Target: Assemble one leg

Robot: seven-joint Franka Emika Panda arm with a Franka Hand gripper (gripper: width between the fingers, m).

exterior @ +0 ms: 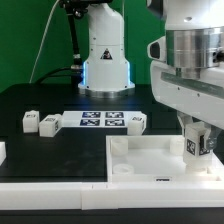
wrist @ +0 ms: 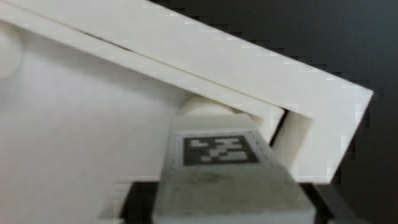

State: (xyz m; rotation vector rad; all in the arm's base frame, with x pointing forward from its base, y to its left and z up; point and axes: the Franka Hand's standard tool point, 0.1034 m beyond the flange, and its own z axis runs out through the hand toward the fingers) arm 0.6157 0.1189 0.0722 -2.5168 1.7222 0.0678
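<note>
Black tabletop [exterior: 60, 100] | green backdrop [exterior: 25, 40] | pincer [exterior: 198, 150] grasping leg [exterior: 191, 147] at panel [exterior: 140, 160] corner

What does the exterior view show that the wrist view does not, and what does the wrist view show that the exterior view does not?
Only the exterior view shows the robot's base, the marker board and the loose legs lying on the black table.

Only the wrist view shows, from close by, the rounded socket in the panel's corner, right next to the held leg.

Both views show the gripper shut on that leg, and the white panel.
</note>
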